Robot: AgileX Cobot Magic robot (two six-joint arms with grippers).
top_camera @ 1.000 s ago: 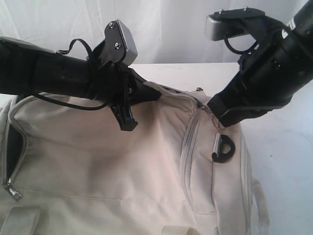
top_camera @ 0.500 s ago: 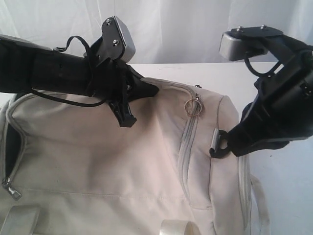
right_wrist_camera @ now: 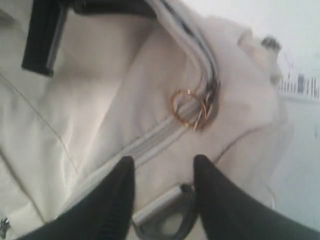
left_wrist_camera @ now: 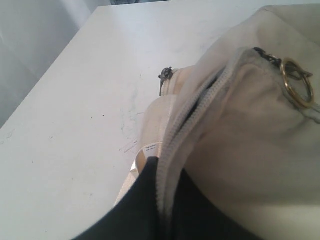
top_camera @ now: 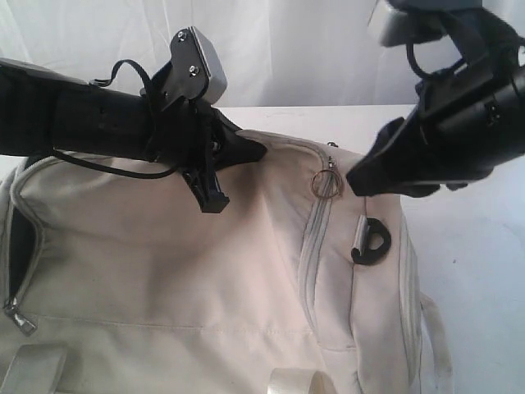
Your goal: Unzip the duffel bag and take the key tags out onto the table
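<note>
Key tags: not in sight, I guess they're inside the duffel bag (top_camera: 205, 279), which lies on the tabletop (top_camera: 484, 246). The zipper-pull ring (top_camera: 324, 182) sits loose on the bag's top corner. The zip running down from the ring looks shut along its whole length. My right pincer (right_wrist_camera: 162, 165) is just beside the ring, fingers apart, nothing between them, not touching it. My left pincer (top_camera: 250, 150) is well off to the other side of the ring, clamped together on the bag's top seam. A black D-ring (top_camera: 373, 244) hangs just below the ring, close under my right fingers.

Risks, my judgement:
- The ring is thin and lies flat on soft cloth, so I could close on fabric or miss it outright.
- The D-ring is near enough to get snagged instead.
- A pull at a bad angle could jam the slider or bunch the cloth.
- If the left grip slips, the whole bag drags along.

Surface: plain white tabletop, faint scuffs, runs on past the ring's side of the bag. Room: white curtain (top_camera: 287, 49) behind the ring, nothing more to tell.
</note>
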